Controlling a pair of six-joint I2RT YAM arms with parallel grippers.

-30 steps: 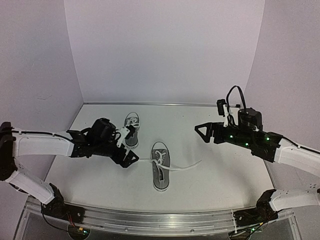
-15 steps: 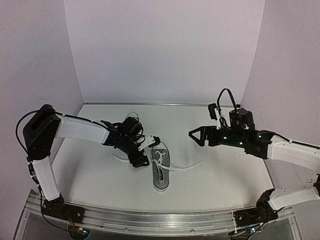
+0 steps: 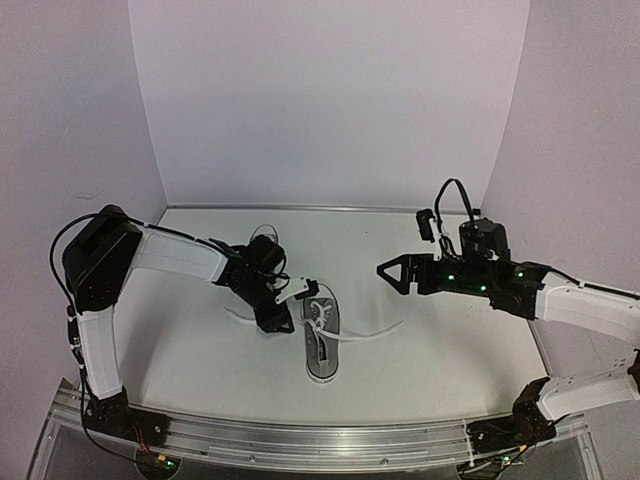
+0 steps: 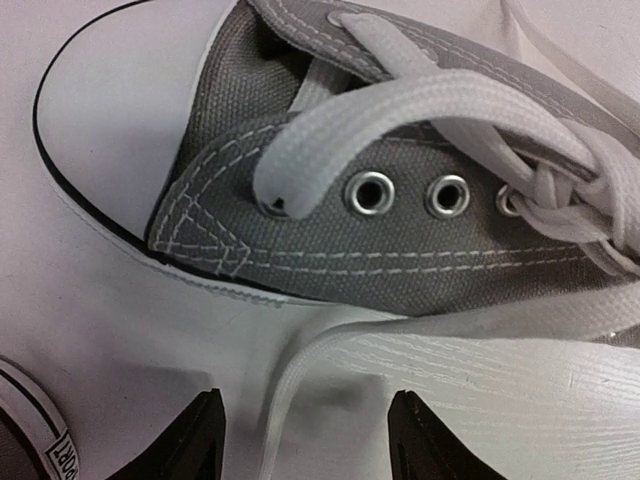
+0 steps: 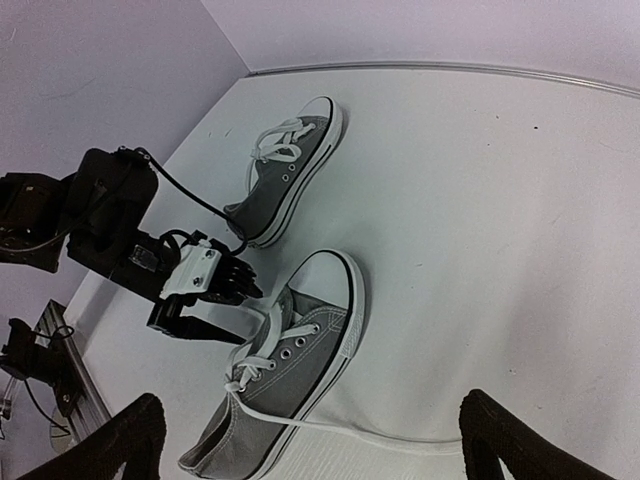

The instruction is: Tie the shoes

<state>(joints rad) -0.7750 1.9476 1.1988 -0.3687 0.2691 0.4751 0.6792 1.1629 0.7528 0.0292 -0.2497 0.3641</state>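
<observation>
Two open tools: my left tool (image 4: pixel 305 440) has swung from the far sneaker (image 5: pixel 290 180) to the near sneaker (image 3: pixel 321 345), straddling its loose lace (image 4: pixel 280 390) on the worktop (image 3: pixel 440 340), seemingly ready to pinch; my right tool (image 3: pixel 392 272) hovers right.

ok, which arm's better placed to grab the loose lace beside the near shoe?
Left. The left claw is open, right beside the near shoe, with the lace strand lying between its fingers. The right claw is open too, but well apart from the shoe.
</observation>
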